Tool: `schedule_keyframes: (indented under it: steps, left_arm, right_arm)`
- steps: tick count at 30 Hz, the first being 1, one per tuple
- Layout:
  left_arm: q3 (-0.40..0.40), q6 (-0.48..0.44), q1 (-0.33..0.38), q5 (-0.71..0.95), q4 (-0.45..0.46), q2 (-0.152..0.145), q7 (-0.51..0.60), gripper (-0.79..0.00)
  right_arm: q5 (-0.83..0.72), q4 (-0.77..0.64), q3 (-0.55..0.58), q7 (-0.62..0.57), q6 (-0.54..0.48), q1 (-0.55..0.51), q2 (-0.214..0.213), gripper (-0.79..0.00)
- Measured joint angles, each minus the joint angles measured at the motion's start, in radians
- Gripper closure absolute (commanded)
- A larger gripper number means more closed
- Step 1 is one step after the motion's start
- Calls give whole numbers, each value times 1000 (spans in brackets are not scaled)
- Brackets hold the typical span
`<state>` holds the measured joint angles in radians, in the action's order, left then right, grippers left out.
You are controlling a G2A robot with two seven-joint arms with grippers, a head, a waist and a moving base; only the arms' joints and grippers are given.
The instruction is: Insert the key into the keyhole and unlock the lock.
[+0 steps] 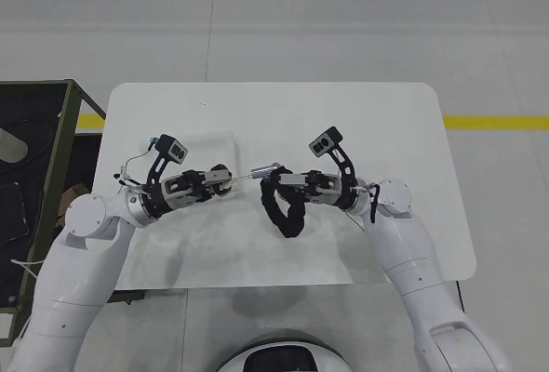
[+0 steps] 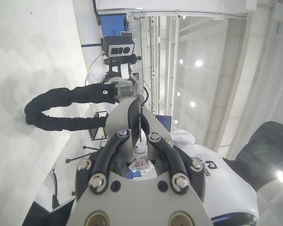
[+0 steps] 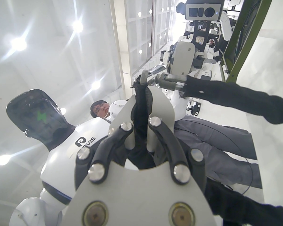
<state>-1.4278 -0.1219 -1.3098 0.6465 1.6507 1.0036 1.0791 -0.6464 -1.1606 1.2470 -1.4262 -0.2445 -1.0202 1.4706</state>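
Observation:
A black fabric-sleeved cable lock [image 1: 284,212] hangs as a loop above the white table [image 1: 368,121]. My right gripper [image 1: 280,179] is shut on the sleeve just behind the metal lock cylinder [image 3: 166,81]; the sleeve [image 3: 141,111] sits between its fingers. My left gripper [image 1: 229,179] faces it from the left, shut on a thin silver key [image 2: 139,118]. The key [image 1: 261,171] bridges the gap between the grippers, and its tip meets the lock cylinder [image 2: 126,90]. How deep it sits I cannot tell. In the left wrist view the loop [image 2: 59,109] droops toward the table.
A green-framed cart [image 1: 62,130] with dark cables stands off the table's left edge, with a pale roll [image 1: 0,139] on it. A yellow floor line [image 1: 507,122] runs past the right side. Bare tabletop lies around both arms.

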Motion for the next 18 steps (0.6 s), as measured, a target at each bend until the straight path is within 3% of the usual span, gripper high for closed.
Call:
schedule_keyframes:
  steps: [18]
  left_arm:
    - [-23, -8, -2, -36, -2, 25, -16, 0]
  right_arm:
    - [-11, 19, -22, 1, -2, 23, 0, 0]
